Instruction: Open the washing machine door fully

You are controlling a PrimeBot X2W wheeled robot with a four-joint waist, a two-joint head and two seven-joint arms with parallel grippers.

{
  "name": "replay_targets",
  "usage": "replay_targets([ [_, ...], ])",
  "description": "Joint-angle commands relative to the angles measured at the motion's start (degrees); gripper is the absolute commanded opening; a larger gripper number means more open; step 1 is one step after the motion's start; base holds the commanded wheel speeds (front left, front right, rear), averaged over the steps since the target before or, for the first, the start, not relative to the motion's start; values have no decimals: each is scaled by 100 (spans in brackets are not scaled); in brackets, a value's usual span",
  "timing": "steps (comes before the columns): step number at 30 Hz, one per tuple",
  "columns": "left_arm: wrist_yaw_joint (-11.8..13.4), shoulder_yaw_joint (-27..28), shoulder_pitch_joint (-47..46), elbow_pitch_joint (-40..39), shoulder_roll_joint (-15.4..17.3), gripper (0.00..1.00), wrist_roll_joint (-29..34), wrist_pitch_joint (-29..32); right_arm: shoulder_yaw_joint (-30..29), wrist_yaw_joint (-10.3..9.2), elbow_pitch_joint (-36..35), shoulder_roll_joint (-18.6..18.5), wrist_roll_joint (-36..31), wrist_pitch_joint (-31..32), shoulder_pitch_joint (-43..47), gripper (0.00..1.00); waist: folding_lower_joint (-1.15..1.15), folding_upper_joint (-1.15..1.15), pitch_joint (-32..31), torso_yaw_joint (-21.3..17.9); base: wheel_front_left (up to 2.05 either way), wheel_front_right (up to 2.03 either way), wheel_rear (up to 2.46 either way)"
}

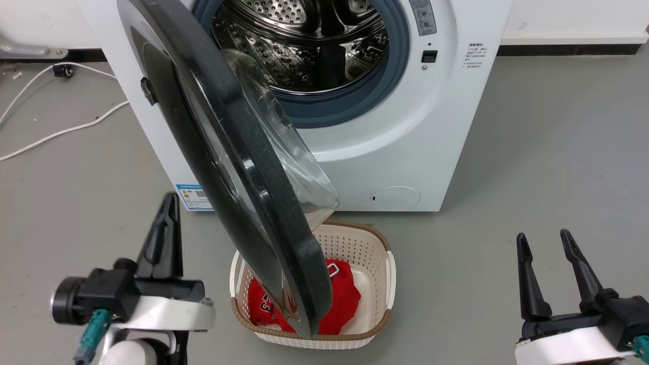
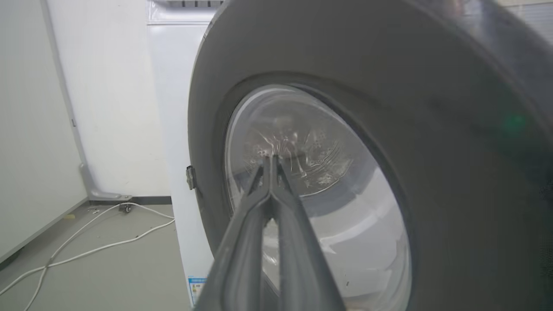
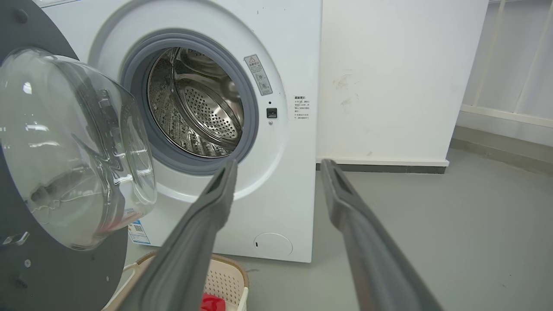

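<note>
The washing machine door (image 1: 243, 167) is a round glossy black disc with a clear glass bowl (image 1: 284, 147). It stands swung out from the white machine (image 1: 405, 142), hinged on the left, its free edge over the basket. My left gripper (image 1: 165, 228) is shut, on the outer side of the door to its left; in the left wrist view its closed fingers (image 2: 270, 164) point at the door's glass (image 2: 319, 181). My right gripper (image 1: 545, 241) is open at the lower right, apart from the door (image 3: 56, 172), with its two fingers (image 3: 224, 185) spread and empty.
A cream laundry basket (image 1: 375, 284) with a red garment (image 1: 339, 299) sits on the floor under the door's edge. The steel drum (image 1: 304, 45) is exposed. White cables (image 1: 61, 132) lie on the grey floor at the left. A white wall (image 3: 389, 77) runs behind the machine.
</note>
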Motion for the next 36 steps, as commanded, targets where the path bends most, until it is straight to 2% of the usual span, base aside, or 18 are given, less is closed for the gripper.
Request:
replay_targets([
  [1, 2, 23, -112, -196, -24, 0, 4, -14, -8, -2, -1, 6, 30, -16, -56, 100, 0, 0, 8, 4, 0, 0, 0],
  [13, 31, 115, -605, -2605, -115, 0, 138, -12, -45, -2, 62, 5, 106, -15, -89, 100, 0, 0, 38, 15, 0, 0, 0],
  [20, 14, -460, -754, -3479, -134, 0, 188, -11, -18, -2, 116, 5, 137, -14, -93, 100, 0, 0, 39, -5, 0, 0, 0],
  [24, 1, -1214, -560, -3520, -107, 0, 5, -11, -19, -2, 156, 5, 155, -14, -89, 100, 0, 0, 43, -9, 0, 0, 0],
  [30, -2, -2529, -159, -3048, 253, 0, -234, -11, 20, -2, 209, 5, 197, -14, -50, 100, 0, 0, -1, -9, 0, 0, 0],
  [36, 3, -3242, 558, -2261, 604, 0, -430, -13, 33, -2, 222, 5, 216, -14, 20, 100, 0, 0, -43, -13, 0, 0, 0],
])
